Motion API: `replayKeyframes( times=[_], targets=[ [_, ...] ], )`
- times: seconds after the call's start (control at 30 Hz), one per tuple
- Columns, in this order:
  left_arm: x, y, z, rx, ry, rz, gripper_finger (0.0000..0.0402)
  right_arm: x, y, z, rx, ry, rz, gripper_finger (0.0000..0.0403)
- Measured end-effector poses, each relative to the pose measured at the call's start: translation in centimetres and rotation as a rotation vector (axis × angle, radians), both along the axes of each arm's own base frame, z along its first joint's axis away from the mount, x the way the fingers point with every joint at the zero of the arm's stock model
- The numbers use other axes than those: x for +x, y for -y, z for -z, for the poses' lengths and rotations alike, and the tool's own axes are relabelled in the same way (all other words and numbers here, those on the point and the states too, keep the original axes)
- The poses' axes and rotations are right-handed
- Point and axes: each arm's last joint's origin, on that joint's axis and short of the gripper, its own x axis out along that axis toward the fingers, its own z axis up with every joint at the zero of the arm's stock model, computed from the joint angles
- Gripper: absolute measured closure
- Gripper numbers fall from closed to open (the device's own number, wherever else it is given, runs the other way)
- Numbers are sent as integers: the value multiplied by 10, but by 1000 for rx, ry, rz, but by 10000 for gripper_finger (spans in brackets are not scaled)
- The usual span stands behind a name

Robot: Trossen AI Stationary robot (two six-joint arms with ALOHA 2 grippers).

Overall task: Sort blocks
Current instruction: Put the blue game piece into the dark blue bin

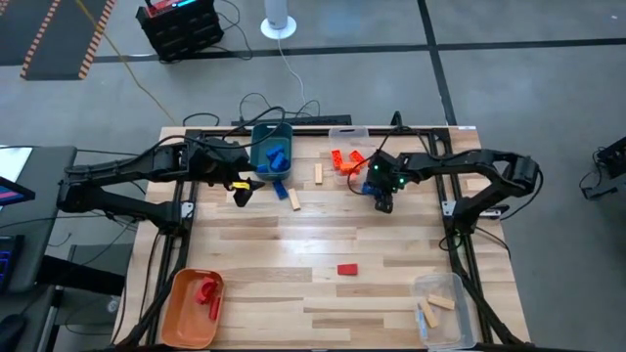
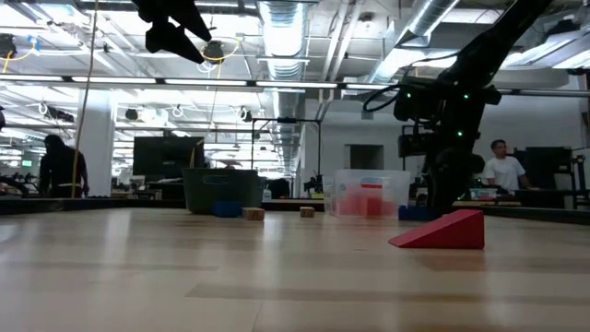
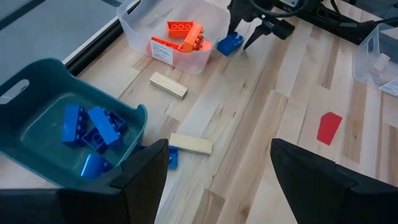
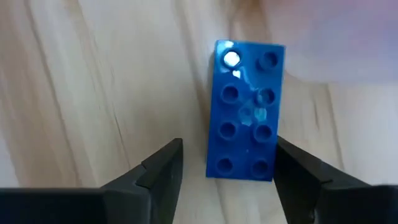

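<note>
My right gripper (image 1: pixel 383 202) is open and points down over a blue studded brick (image 4: pixel 247 112) that lies flat on the table beside the clear bin of orange blocks (image 3: pixel 183 37). Its fingers stand on either side of the brick's one end; I see no touch. My left gripper (image 3: pixel 217 168) is open and empty, raised above the table next to the teal bin (image 1: pixel 272 147), which holds several blue blocks (image 3: pixel 93 127). Two light wood bricks (image 3: pixel 168 85) (image 3: pixel 191 144), a small blue block (image 3: pixel 172 157) by the teal bin and a red wedge (image 1: pixel 347 269) lie loose on the table.
An orange bin (image 1: pixel 191 311) with red blocks sits at the near left corner. A clear bin (image 1: pixel 442 311) with wood blocks sits at the near right. The near middle of the table holds only the red wedge. People and desks show in the room behind.
</note>
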Motion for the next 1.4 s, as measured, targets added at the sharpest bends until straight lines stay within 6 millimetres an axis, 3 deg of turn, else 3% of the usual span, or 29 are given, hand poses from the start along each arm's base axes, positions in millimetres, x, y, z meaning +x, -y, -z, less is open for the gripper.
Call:
replayKeyframes(
  times=[0.37,0.47,0.67,0.8,1.03,1.23,1.4],
  targets=[
    [0,0,0,3,-2,5,127,6,-12,0,-16,17,59,311],
    [-1,1,1,-8,-11,16,127,5,-21,-7,36,30,93,327],
    [-1,1,2,17,-32,67,127,17,-47,-52,49,202,53,325],
    [3,1,0,5,8,52,127,35,-66,-86,-2,391,28,325],
    [26,-2,-3,-128,165,-16,127,80,-98,-139,-375,532,16,325],
    [52,-10,-4,-70,288,-77,127,119,-104,-167,-576,570,147,325],
    [65,-13,-14,-4,421,-76,127,139,-105,-185,-677,570,194,326]
  ],
)
